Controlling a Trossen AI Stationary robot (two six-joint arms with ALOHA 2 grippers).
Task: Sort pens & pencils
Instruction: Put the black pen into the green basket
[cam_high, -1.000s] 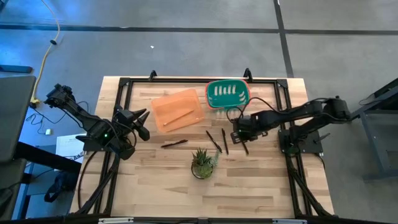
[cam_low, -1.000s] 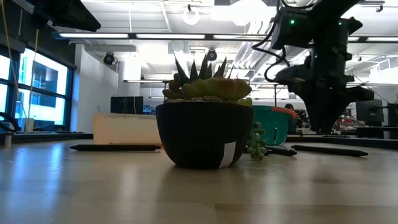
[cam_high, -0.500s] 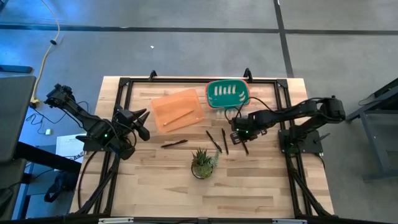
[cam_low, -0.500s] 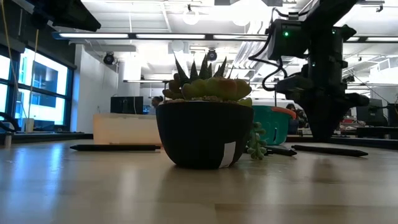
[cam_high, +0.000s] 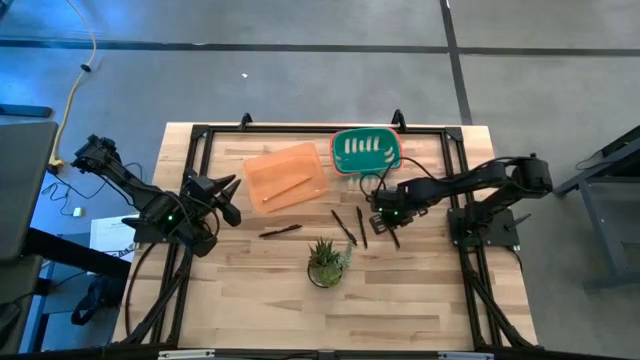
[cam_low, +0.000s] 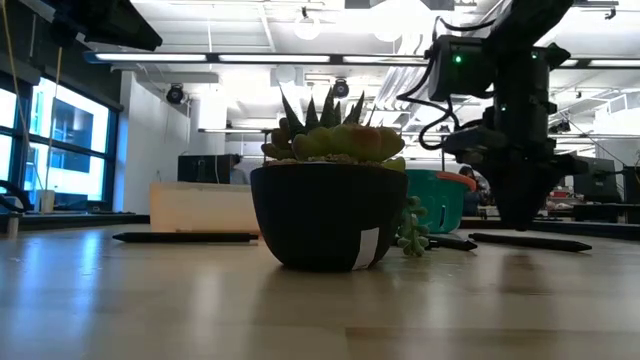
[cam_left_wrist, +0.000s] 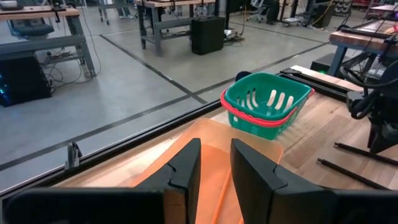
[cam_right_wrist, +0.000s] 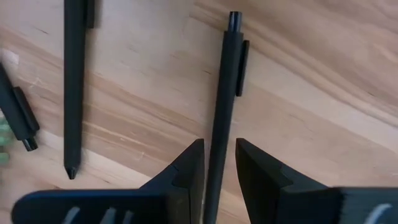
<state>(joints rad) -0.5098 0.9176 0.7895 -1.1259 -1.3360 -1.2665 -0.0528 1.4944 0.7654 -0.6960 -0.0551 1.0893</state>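
**Right gripper straddling a pen, not yet pinching**

Right gripper (cam_right_wrist: 219, 163) is low over the table's right-centre, fingers a narrow gap apart with a black pen (cam_right_wrist: 222, 99) running between them. No visible clamp, pen looks flat on the wood. Left gripper (cam_left_wrist: 214, 163) waits at the left edge, fingers narrowly parted, holding nothing, aimed at the orange tray (cam_high: 286, 176).

Pens: three near the right gripper (cam_high: 362, 226), one more (cam_high: 280, 230) left of the potted succulent (cam_high: 326, 262). One pencil appears to lie in the orange tray.

Handling, my guess: pen is light, stiff, smooth plastic, so it can roll or slide out. Grab mid-barrel, clear of the clip (clip sits near the far end), so it stays balanced.

Hard to see: the pen's near end is hidden under the fingers. From above, the gripper covers that pen. Green basket (cam_high: 366, 150) looks empty.
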